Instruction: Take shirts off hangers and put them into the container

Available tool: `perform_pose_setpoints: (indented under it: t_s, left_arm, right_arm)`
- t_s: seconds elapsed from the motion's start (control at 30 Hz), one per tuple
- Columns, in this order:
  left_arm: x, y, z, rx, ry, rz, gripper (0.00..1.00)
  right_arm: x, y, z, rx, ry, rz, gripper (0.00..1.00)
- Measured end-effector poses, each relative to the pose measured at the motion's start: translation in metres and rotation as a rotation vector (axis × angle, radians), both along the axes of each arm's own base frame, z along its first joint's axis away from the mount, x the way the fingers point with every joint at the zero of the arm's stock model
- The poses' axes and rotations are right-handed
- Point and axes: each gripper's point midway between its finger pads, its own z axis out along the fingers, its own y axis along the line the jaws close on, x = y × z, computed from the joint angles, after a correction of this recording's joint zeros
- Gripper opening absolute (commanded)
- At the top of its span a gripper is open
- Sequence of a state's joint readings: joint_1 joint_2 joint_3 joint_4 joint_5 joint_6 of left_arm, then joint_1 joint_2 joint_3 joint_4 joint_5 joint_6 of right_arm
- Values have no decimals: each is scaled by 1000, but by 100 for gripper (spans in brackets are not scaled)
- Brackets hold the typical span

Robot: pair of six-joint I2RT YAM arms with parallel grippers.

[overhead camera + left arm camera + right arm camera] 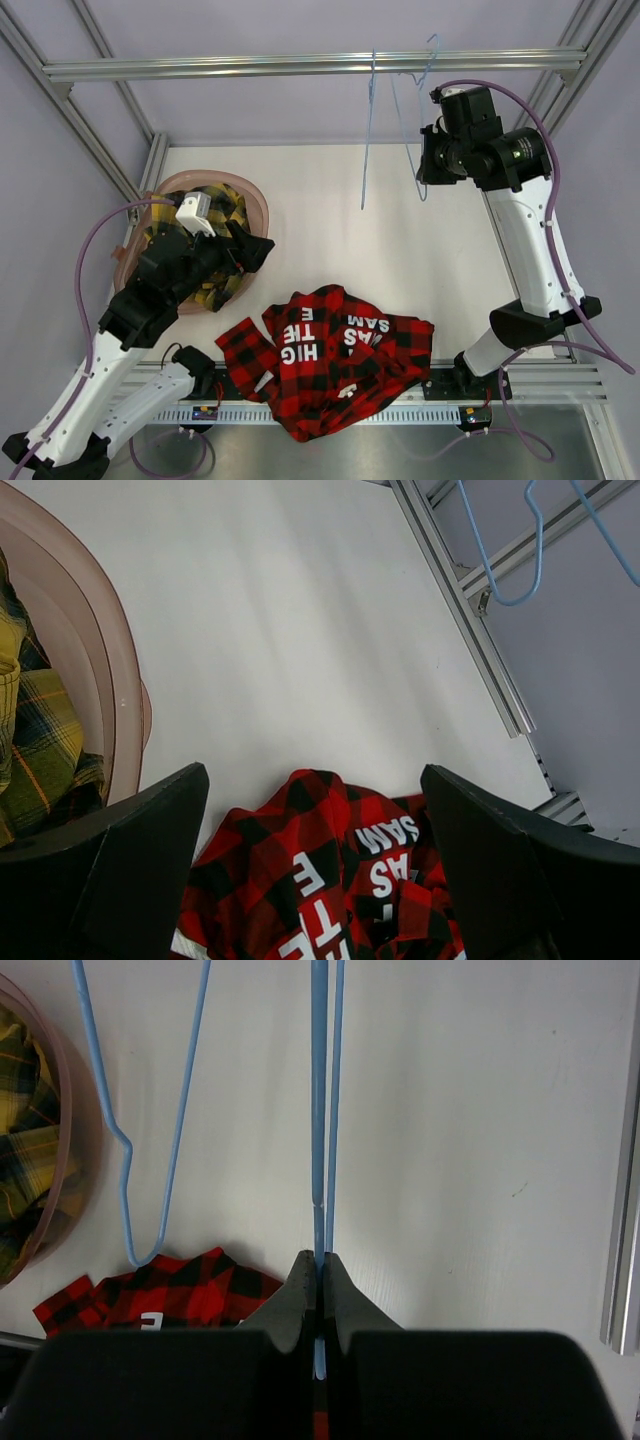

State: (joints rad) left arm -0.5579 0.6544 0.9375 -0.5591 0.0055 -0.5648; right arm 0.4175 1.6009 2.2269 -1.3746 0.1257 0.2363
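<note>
Clamping a light-blue hanger [320,1110], the right claw [318,1260] sat up near the rail [250,66], second hanger [127,1190] hanging beside it. Left claw [315,780] gaped wide at the container [95,660] rim; yellow shirt [35,740] lay inside, red shirt [330,360] crumpled on the surface [330,220].

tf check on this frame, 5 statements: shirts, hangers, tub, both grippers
1. The yellow shirt lies in the tub. True.
2. The red shirt hangs from the rail. False: it lies crumpled on the table, near the front edge between the arms.
3. The right gripper is shut on a hanger. True.
4. The left gripper is shut on the yellow shirt. False: its jaws stand wide open and hold nothing.
5. The other hanger carries no shirt. True.
</note>
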Motion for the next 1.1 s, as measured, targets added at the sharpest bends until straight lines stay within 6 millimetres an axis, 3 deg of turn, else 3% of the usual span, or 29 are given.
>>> perform_pose_setpoints:
  t_s: [0.43,0.63,0.8,0.83,0.87,0.97,1.1]
  left_arm:
    - [-4,0,3,-4,-13,-15,94]
    - [-4,0,3,-5,-13,-16,94]
    - [-4,-1,2,-4,-11,-18,94]
    - [-4,-1,0,-2,-7,-19,95]
    - [-4,-1,-2,1,-3,-20,95]
    - [-4,-4,-7,13,11,-36,95]
    - [-3,-12,-18,34,43,-78,95]
  right_arm:
    - [5,5,-9,29,44,25,0]
    - [5,5,-35,6,108,20,0]
    - [15,7,-44,15,92,14,1]
    - [15,7,-44,16,89,14,9]
    - [15,7,-44,19,83,13,30]
    - [8,5,-43,23,84,11,53]
    - [-3,0,-37,24,73,13,66]
